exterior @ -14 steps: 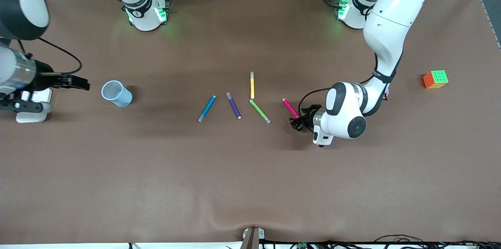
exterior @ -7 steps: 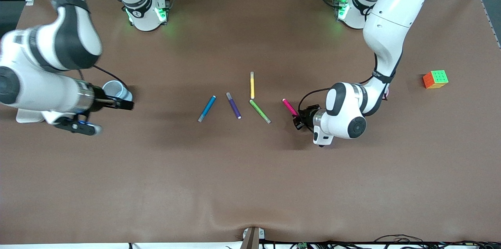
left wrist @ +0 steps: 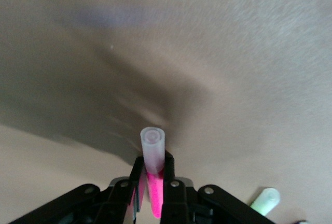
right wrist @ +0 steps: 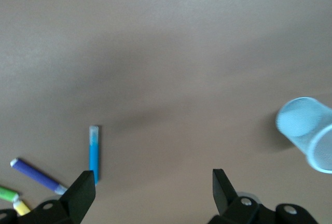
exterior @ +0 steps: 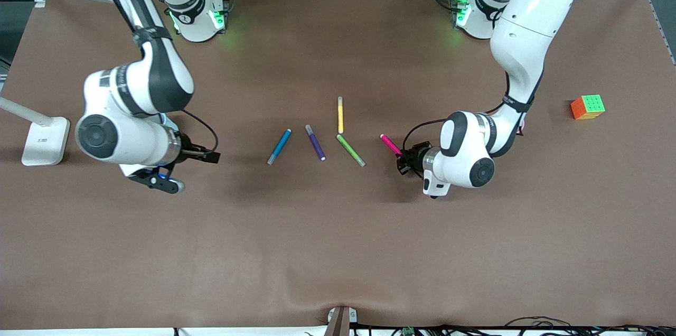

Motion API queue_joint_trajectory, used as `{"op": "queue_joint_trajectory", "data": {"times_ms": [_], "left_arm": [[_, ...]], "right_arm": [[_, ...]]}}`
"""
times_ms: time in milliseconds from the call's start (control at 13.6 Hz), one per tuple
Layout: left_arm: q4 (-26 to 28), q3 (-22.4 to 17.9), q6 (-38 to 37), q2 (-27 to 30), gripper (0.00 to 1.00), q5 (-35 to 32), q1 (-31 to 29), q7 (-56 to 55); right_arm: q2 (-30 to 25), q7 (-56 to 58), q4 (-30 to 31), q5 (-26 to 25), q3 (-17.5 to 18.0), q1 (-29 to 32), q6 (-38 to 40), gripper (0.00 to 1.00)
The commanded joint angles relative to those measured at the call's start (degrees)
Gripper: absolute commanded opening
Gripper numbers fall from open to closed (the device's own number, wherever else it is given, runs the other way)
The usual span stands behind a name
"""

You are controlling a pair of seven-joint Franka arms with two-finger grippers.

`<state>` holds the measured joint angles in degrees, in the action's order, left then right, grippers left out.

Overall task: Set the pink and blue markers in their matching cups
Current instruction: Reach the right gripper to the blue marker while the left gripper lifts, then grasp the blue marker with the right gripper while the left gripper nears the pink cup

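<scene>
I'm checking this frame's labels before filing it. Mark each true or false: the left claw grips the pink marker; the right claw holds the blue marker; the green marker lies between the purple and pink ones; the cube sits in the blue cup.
1. True: the left claw is shut on the pink marker.
2. False: the right claw is open and empty; the blue marker lies on the table.
3. True: the green marker lies between the purple marker and the pink one.
4. False: the cube rests on the table; the blue cup stands apart.
</scene>
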<state>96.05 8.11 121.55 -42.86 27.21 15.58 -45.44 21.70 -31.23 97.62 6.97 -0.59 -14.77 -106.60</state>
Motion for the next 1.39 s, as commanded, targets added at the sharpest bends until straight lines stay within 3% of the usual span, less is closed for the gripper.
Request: {"op": "queue_joint_trajectory", "data": {"times_ms": [0, 514, 880, 1100, 1320], "left_arm": [[-0.2, -0.7, -3.3, 2.9, 0.0, -2.1, -0.4, -0.4], [-0.2, -0.6, -12.3, 16.9, 0.0, -17.3, -6.6, 0.5], [0.5, -0.6, -14.7, 24.7, 0.0, -29.6, -9.2, 1.9], [3.7, 0.1, -14.2, 29.2, 0.0, -31.0, -15.6, 11.2], [11.1, 0.2, -12.2, 36.0, 0.0, -31.0, -19.2, 16.2]], "right_arm": [[1.2, -4.3, 3.1, 1.0, -0.3, -4.1, -5.4, 1.0], [9.8, -8.3, 3.0, 2.8, -0.4, -9.8, -17.2, 1.0], [13.4, -8.5, 3.6, 2.9, -0.4, -11.8, -22.5, 0.8], [14.9, -10.3, 3.7, 2.9, -0.4, -13.3, -23.7, 0.75], [15.0, -11.8, 3.7, 2.8, -0.4, -14.7, -23.7, 0.52]]}}
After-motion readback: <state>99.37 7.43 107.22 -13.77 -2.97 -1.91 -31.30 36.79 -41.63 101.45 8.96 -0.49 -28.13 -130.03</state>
